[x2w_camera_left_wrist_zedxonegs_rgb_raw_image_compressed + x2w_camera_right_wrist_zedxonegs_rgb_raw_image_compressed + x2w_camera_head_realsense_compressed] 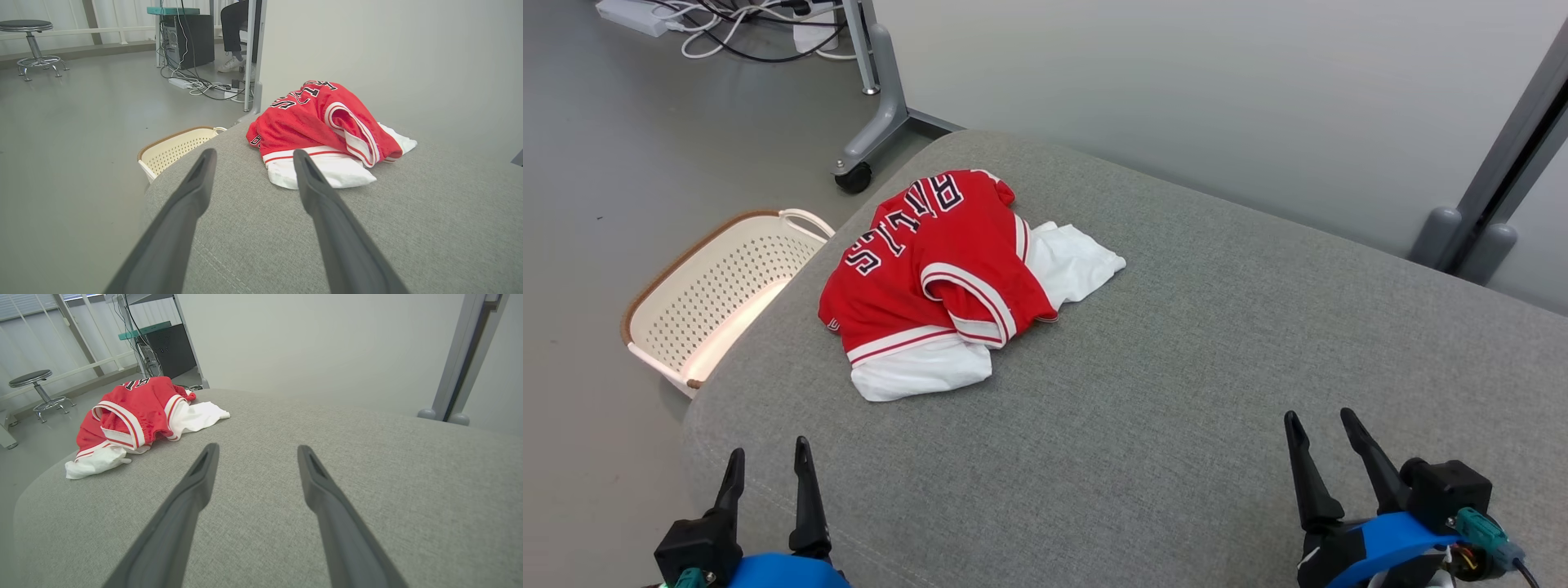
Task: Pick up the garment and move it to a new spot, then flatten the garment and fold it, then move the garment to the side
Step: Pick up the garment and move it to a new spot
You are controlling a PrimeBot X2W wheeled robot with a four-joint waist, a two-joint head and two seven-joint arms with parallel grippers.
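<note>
The left gripper (769, 447) sat at 7 o'clock in the head view with its two dark fingers spread wide and nothing between them. The right gripper (1319, 415), at 5 o'clock, was just as wide and just as empty. Both hung low over the near part of the grey cushion (1176, 367), well apart from the garment (931, 269). The garment lay bunched at about 10 o'clock, with red cloth heaped over white and the lettering crumpled. It was close to the cushion's left edge, and the basket (711, 294) stood on the floor beside that edge at 9 o'clock.

The likeliest trouble seemed to be a pinch that caught only the top red layer, so the white part would trail or drop away. A nudge toward 9 o'clock might also tip the heap over the edge into the basket. Fingers pressed too deep could snag the cushion cover.

Both arms were drawn back near the body. Their fingers pointed forward toward 12 o'clock, the right pair leaning slightly toward 11.
</note>
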